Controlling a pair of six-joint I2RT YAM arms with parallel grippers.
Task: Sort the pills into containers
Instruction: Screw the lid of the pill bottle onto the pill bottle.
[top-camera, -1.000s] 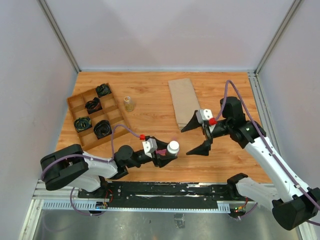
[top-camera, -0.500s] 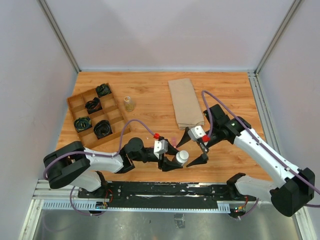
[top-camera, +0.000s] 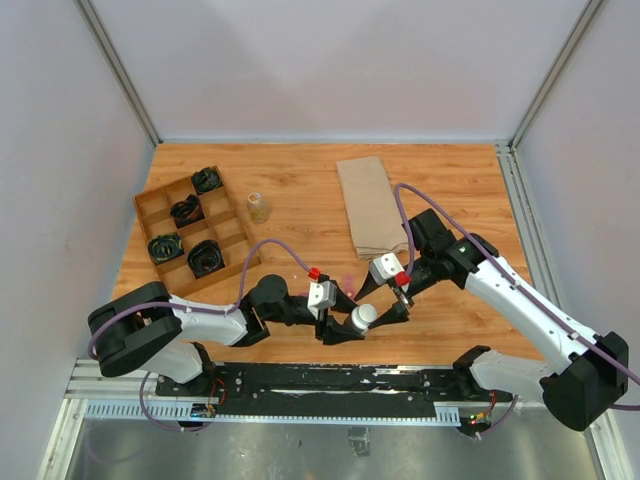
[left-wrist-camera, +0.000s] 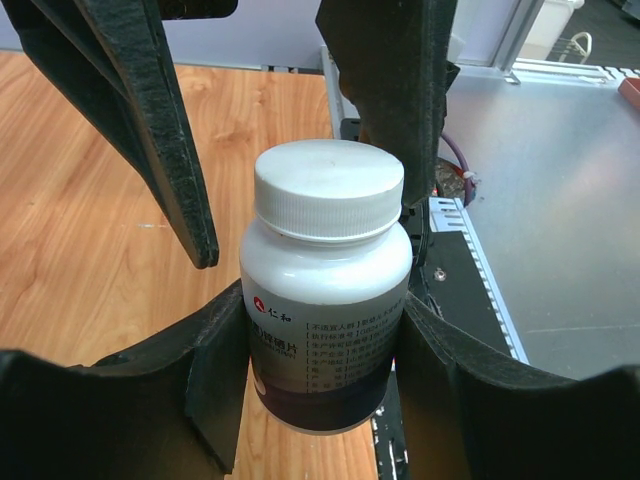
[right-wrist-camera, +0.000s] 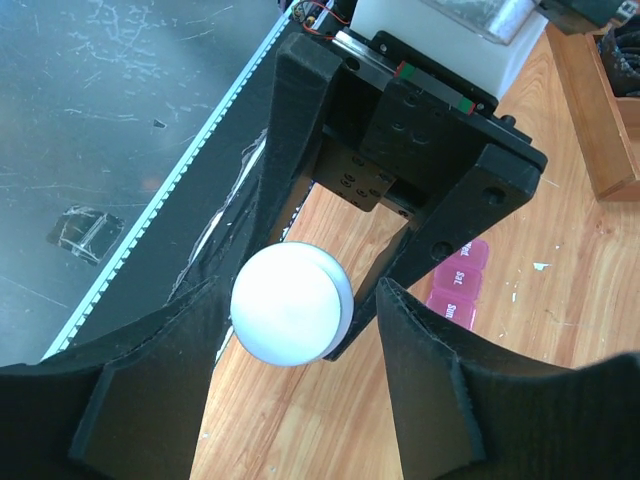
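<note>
Grey panelled walls enclose a wooden surface (top-camera: 300, 180) on three sides. A metal rail runs along its near edge, where both arms are mounted.

The wooden divided tray (top-camera: 165, 187) sits at the far left, angled to the edges. Four of its compartments each hold a black item (top-camera: 205, 258). A flat brown paper bag (top-camera: 370, 205) lies right of centre, towards the far side. A broad stretch of wood separates these from the near edge.

Both arms meet low at centre, close to the near edge. The left pincer (top-camera: 348, 320) is clenched on the body of a white pill bottle (left-wrist-camera: 325, 300), held upright. The right pincer (top-camera: 375, 305) straddles the bottle's white cap (left-wrist-camera: 328, 190). It is released, not gripping: the left wrist view shows a clear gap between one finger and the cap. That view also shows printed red and dark labelling on the bottle. It places the bottle beside the surface's edge, with the metal rail on the other side.

A small clear jar (top-camera: 259, 207) stands upright just right of the tray. Its contents cannot be told.

The containers (right-wrist-camera: 460, 285), a pink translucent strip, lie on the wood just beyond the held bottle. The right wrist view shows three lidded compartments with white lettering, the rest hidden behind a finger. The top view shows only a faint pink patch there. No contents are discernible.
</note>
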